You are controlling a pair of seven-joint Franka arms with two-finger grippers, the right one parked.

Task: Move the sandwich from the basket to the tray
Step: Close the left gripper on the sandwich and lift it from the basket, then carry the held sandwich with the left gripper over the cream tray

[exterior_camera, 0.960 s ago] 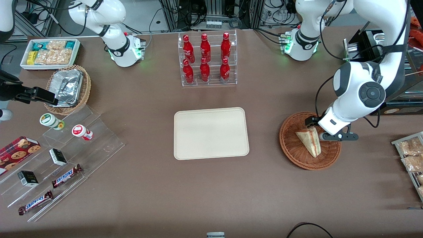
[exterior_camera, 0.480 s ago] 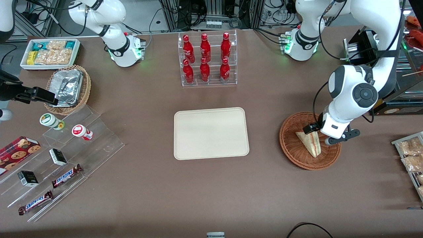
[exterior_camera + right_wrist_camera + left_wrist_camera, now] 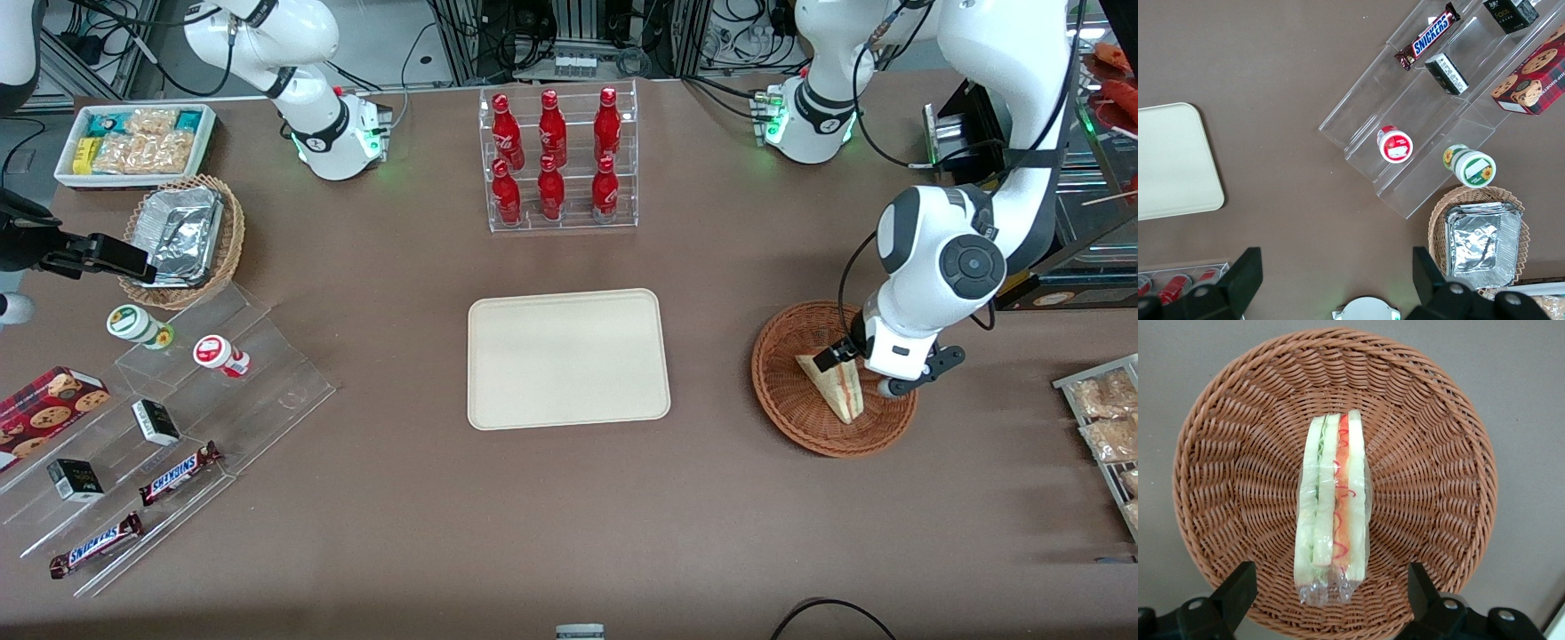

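Note:
The sandwich (image 3: 840, 388), a wrapped wedge of pale bread with red, orange and green layers, lies in the reddish-brown wicker basket (image 3: 787, 391) toward the working arm's end of the table. It also shows in the left wrist view (image 3: 1331, 513), in the middle of the basket (image 3: 1438, 453). My left gripper (image 3: 861, 369) hovers above the sandwich's wide end, open and empty; its fingers (image 3: 1238, 590) stand wide on either side of that end. The cream-beige tray (image 3: 567, 357) lies flat at the table's middle with nothing on it.
An acrylic rack of red bottles (image 3: 556, 158) stands farther from the front camera than the tray. Bagged snacks on a rack (image 3: 1107, 418) lie at the working arm's table edge. Acrylic steps with snacks (image 3: 160, 427), a tan basket with foil trays (image 3: 182, 236) and a white snack bin (image 3: 133, 142) sit toward the parked arm's end.
My left gripper has turned about its axis and shifted slightly over the sandwich's wide end. The sandwich has not moved.

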